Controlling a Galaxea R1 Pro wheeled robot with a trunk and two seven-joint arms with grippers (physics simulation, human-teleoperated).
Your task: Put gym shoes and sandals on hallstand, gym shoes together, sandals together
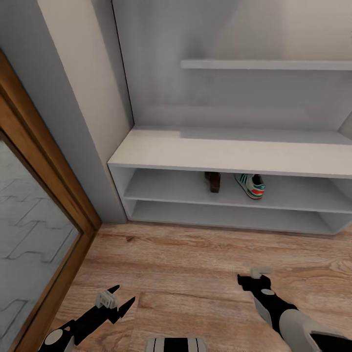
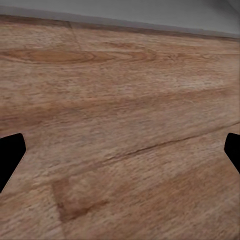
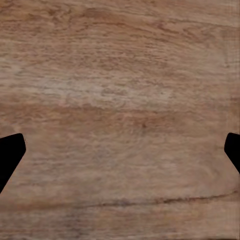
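- One gym shoe (image 1: 251, 185) and one sandal (image 1: 213, 181) sit on the hallstand's (image 1: 215, 152) upper shelf; near each other
- Left gripper (image 1: 116, 301) and right gripper (image 1: 253, 276) spread apart, empty, over bare corridor floor (image 1: 186, 264)
- Between fetches, I'd say; next, find the remaining pair

Upper slot of hallstand (image 1: 195, 151): sandal (image 1: 213, 181) left, gym shoe (image 1: 251, 186) right, near but apart; floor (image 1: 195, 259) in front.

no readable text, no labels, no brand marks, no numbers, no signs on anything in view
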